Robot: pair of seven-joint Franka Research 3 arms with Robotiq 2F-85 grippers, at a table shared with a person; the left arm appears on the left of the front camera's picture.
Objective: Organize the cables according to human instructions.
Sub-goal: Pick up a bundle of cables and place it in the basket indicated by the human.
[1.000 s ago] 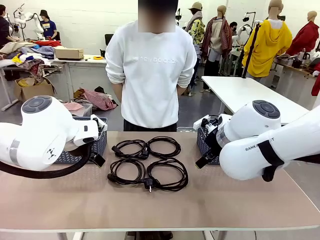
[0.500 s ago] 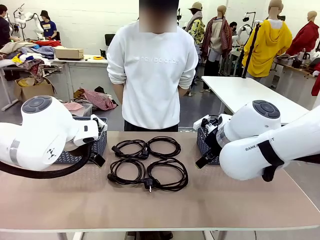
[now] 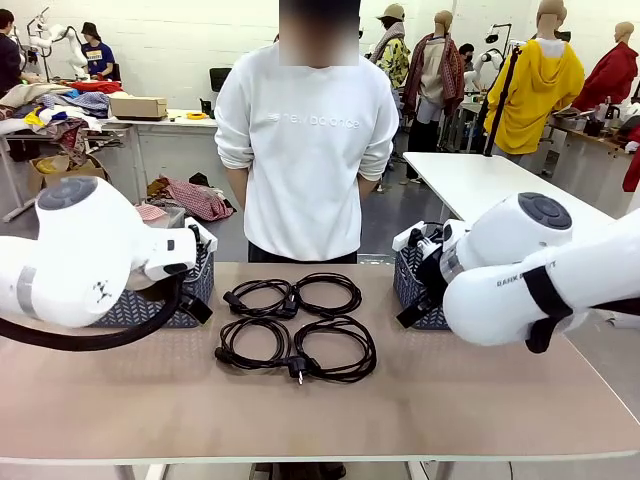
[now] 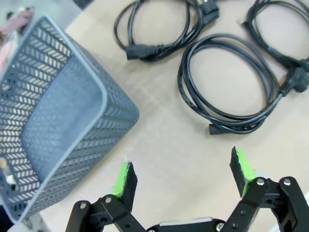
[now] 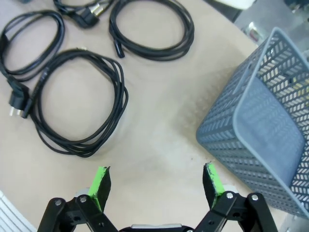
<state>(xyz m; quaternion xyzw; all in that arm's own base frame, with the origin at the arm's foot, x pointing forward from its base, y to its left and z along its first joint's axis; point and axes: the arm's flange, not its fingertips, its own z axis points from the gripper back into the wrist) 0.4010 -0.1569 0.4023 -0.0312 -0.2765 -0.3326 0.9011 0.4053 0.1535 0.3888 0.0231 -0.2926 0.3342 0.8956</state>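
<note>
Fingers of the left gripper (image 4: pixel 183 171) and the right gripper (image 5: pixel 157 179) stand wide apart, empty, above the brown counter (image 3: pixel 450 400). Four coiled black power cords (image 3: pixel 290 355) lie mid-counter. One grey mesh basket (image 4: pixel 87 159) sits left of the cords, another (image 5: pixel 227 125) right.

Front camera: fixed at the near side of the table (image 3: pixel 450 400), facing across at the person (image 3: pixel 305 150) opposite. Wrist cameras: close, looking steeply down at the tabletop. All three share the cables (image 3: pixel 288 305); the left wrist view adds the left basket (image 4: pixel 48 58), the right wrist view the right basket (image 5: pixel 251 111).
</note>
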